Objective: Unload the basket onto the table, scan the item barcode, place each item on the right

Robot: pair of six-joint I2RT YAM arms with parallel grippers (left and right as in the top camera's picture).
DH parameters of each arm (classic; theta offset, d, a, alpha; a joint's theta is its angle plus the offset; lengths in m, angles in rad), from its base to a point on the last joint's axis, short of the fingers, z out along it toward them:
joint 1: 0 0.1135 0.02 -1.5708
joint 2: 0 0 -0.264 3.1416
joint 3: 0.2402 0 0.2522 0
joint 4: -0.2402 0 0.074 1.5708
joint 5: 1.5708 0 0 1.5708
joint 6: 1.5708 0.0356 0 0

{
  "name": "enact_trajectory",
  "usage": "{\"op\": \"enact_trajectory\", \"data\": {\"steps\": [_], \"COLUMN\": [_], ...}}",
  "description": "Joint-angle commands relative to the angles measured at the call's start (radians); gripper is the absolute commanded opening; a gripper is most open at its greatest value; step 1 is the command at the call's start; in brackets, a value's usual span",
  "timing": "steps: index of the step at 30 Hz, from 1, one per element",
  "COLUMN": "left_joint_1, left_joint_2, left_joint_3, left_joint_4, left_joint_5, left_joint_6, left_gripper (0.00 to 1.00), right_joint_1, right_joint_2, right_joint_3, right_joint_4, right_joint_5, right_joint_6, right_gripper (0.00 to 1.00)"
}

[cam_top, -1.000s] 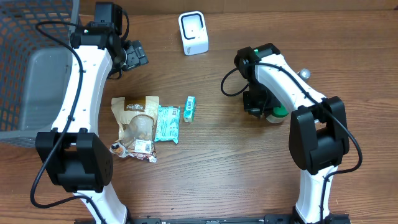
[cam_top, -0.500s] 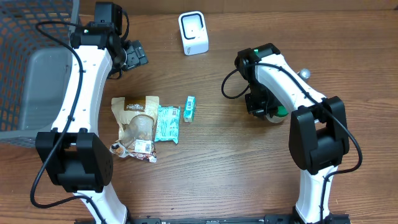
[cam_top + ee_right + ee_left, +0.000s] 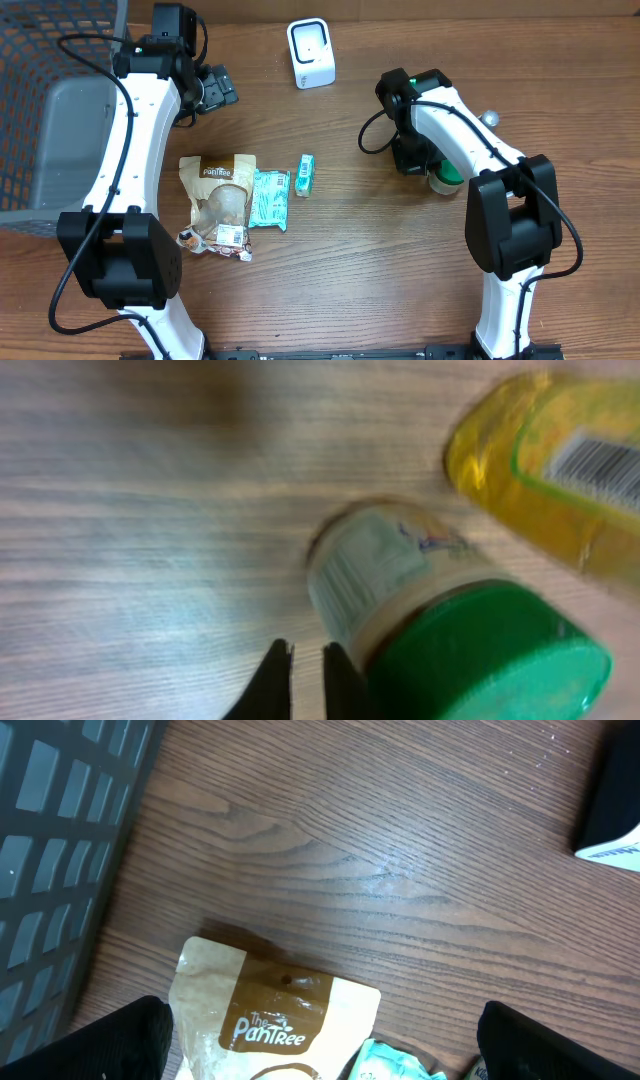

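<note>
One pouch [image 3: 270, 1020] reads "The PanTree". One green-lidded jar [image 3: 420, 600] lies at two o'clock of my right end effector [image 3: 305, 675], pressed together, empty. My left end effector [image 3: 216, 89] stands spread.

Top centre: white scanner [image 3: 311, 53] is standing upright. Brown pouch [image 3: 220, 200], teal packet [image 3: 269, 198] and small teal box [image 3: 305, 174] are lying side by side, centre-left. The right gripper [image 3: 411, 160] is hanging just beside green-lidded jar [image 3: 447, 181].

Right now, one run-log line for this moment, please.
left jaws: open, empty | right jaws: shut, empty, beside green-lidded jar | scanner: no item presented
</note>
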Motion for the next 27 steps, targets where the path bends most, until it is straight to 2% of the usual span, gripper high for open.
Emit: {"op": "enact_trajectory", "data": {"steps": [1,7,12,13,14,15,16,17,27], "left_joint_1": [0.000,-0.001,0.000,-0.001,0.000,0.000,-0.001,0.000,-0.001], "left_joint_2": [-0.013,-0.013,-0.013,-0.013,-0.013,-0.013,-0.013,-0.013,-0.013], "left_joint_3": [0.018,0.019,0.019,0.019,0.019,0.019,0.019,0.019,0.018], "left_joint_4": [0.001,0.001,0.001,0.001,0.001,0.001,0.001,0.001,0.001], "left_joint_5": [0.005,0.005,0.005,0.005,0.005,0.005,0.005,0.005,0.005], "left_joint_6": [-0.010,-0.010,-0.010,-0.010,-0.010,-0.010,-0.010,-0.010,-0.010], "left_gripper": [1.00,1.00,1.00,1.00,1.00,1.00,1.00,1.00,1.00], "right_joint_1": [-0.002,0.005,-0.003,-0.011,-0.022,-0.032,-0.053,-0.068,-0.162], "right_joint_2": [-0.014,-0.058,-0.158,-0.179,-0.199,-0.212,-0.227,-0.230,-0.220], "right_joint_3": [0.019,0.053,0.061,0.061,0.061,0.061,0.061,0.061,-0.028], "right_joint_4": [-0.050,-0.079,-0.028,-0.027,-0.028,-0.030,-0.036,-0.042,-0.002], "right_joint_5": [-0.025,-0.111,-0.134,-0.135,-0.133,-0.132,-0.132,-0.132,-0.111], "right_joint_6": [0.001,0.019,0.058,0.072,0.084,0.085,0.084,0.081,0.074], "right_gripper": [0.07,0.08,0.19,0.33,0.56,0.73,0.94,0.98,0.99]}}
